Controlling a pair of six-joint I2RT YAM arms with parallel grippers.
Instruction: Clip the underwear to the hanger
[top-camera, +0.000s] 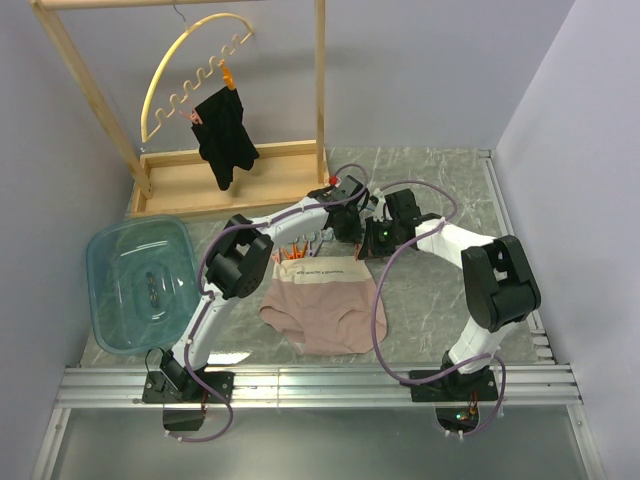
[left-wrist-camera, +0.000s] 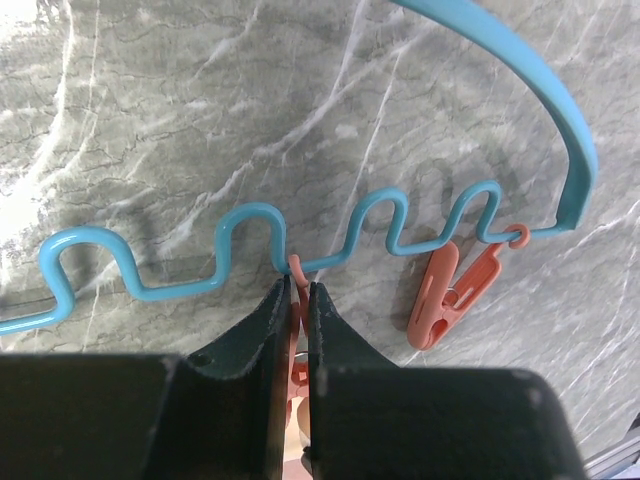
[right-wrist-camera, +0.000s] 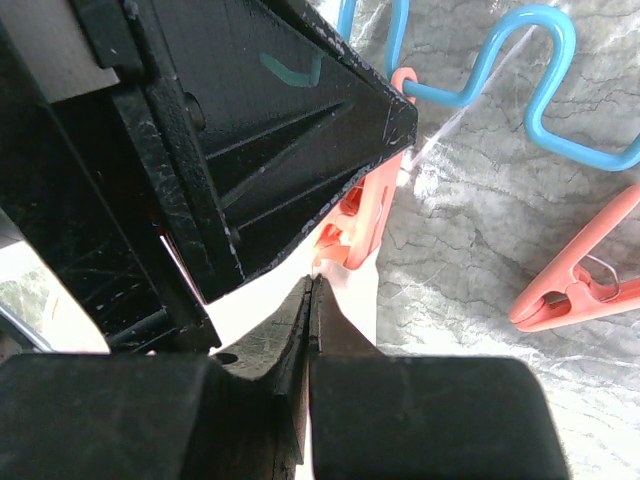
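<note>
Lying flat at the middle of the marble table (top-camera: 440, 310): the underwear (top-camera: 320, 305), pink-beige, with its cream waistband (top-camera: 318, 271) turned toward 12 o'clock.

Hanger (left-wrist-camera: 255, 209): light blue, flat on the table just beyond the waistband at 12 o'clock. Both forearms cross above it, so the overhead view shows almost none of it.

Left gripper (left-wrist-camera: 298, 292): fingers pressed together on an orange-pink clip (left-wrist-camera: 296, 268) that hangs by its ring from the hanger's wavy edge.

Right gripper (right-wrist-camera: 312, 285): tips closed tight on the pale waistband cloth, directly under that clip. The left gripper's black body fills the 10 o'clock half of the right wrist view and hides most of the clip.

Spare clip (left-wrist-camera: 455, 295): same colour, on the same wavy edge near the hanger's end, at 3 o'clock from the pinched one. It lies slack on the table with nothing touching it.

Teal basin (top-camera: 140, 285): at 9 o'clock from the underwear, well apart from it.

Wooden rack (top-camera: 320, 80): at 11 o'clock, against the back wall.

Yellow hanger (top-camera: 190, 60): hung from the rack's top bar.

Black garment (top-camera: 225, 140): clipped to the yellow hanger, dangling to the rack's base board.
</note>
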